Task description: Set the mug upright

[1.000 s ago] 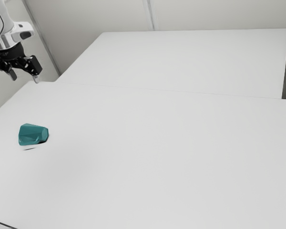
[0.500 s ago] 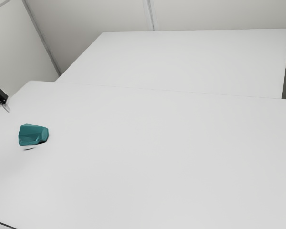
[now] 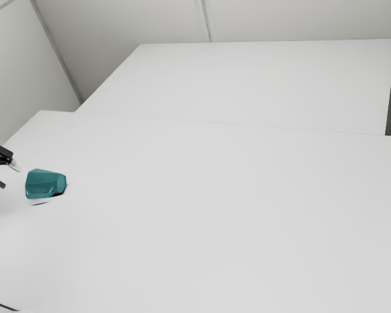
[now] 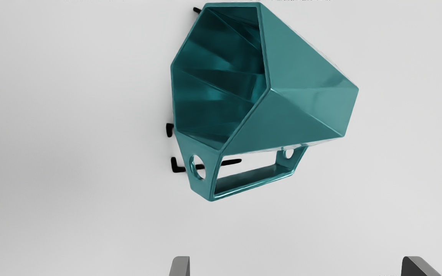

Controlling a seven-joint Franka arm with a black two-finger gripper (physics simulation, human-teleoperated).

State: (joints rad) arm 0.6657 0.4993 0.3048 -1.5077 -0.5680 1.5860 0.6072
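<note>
A teal faceted mug (image 4: 301, 88) lies on its side on the pale surface (image 4: 71, 153), its handle (image 4: 253, 186) toward the open claw (image 4: 296, 264), not touching it.

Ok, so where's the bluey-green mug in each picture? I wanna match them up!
Exterior view: the mug lies on its side on the white table, near the picture's left edge, just to the right of the gripper.
Wrist view: it's out past the gripper's two spread fingertips, with its open mouth and its handle showing.
Shared landmark: the gripper's fingertips, close to the mug in both.
</note>
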